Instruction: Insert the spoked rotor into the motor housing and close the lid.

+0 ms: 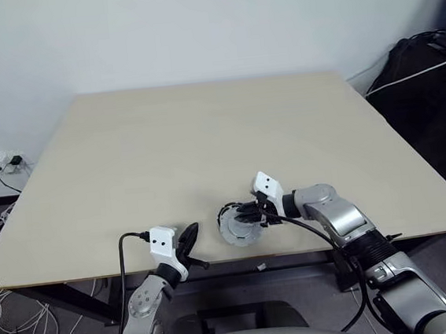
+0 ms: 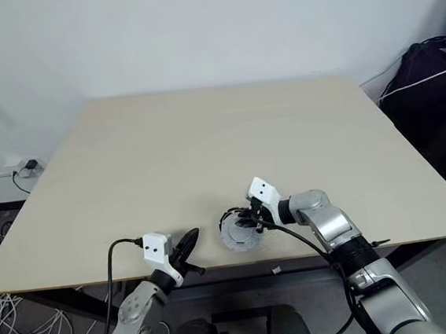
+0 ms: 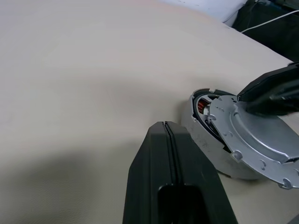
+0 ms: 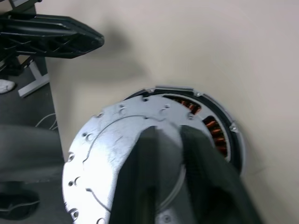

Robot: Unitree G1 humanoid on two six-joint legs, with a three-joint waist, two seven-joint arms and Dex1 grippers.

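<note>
Two grippers work at the near edge of a bare table point(image 1: 204, 129), where the motor housing point(image 3: 202, 128) sits with the lid point(image 3: 254, 140) tilted over it, one side raised and offset so that copper windings show in the gap. The right gripper point(image 1: 247, 212) has its fingers point(image 4: 205, 163) narrowed on the lid, both on top of it, so it appears to press on the lid from above. The left gripper point(image 1: 189, 241) rests apart from the housing, just to its left, fingers pressed together on nothing. Judging by the tilt, the step in hand is seating the lid: it likely needs centring over the housing rim, then pressing down level, since a skewed push could leave it jammed on one edge. The free left gripper could steady the housing wall if it slides. The rotor cannot be made out; whether it already lies inside is hidden beneath the lid.
</note>
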